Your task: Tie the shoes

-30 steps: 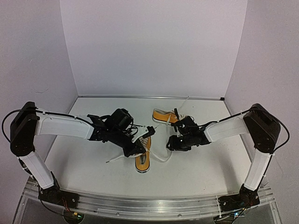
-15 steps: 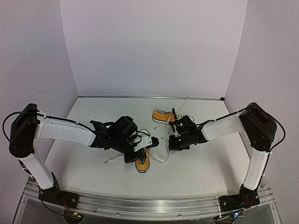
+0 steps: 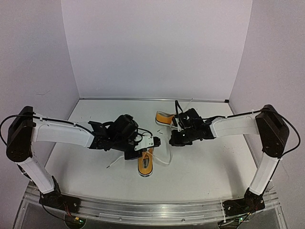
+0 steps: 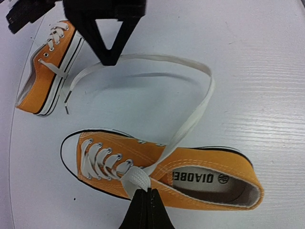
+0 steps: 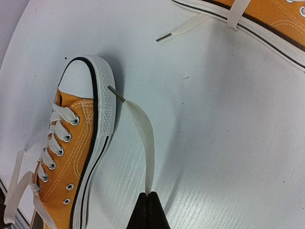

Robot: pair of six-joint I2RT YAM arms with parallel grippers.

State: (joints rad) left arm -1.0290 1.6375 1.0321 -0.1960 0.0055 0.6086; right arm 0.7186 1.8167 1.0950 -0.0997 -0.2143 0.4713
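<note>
Two orange shoes with white laces lie mid-table. The near shoe (image 3: 145, 162) (image 4: 200, 179) points its toe away from the arms, and the far shoe (image 3: 165, 119) (image 4: 47, 71) stands upright behind it. My left gripper (image 3: 156, 141) (image 4: 148, 190) is shut on one lace (image 4: 135, 178) right above the near shoe's top eyelets. My right gripper (image 3: 172, 139) (image 5: 151, 193) is shut on that shoe's other lace (image 5: 143, 133), just right of the toe cap (image 5: 78, 78). This lace curves over the table (image 4: 202, 100) between shoe and gripper.
A loose lace end (image 5: 183, 29) of the far shoe (image 5: 271, 19) lies on the white table. Another lace tail (image 3: 114, 163) trails left of the near shoe. Lavender walls close the back and sides; a metal rail (image 3: 152, 210) runs along the near edge.
</note>
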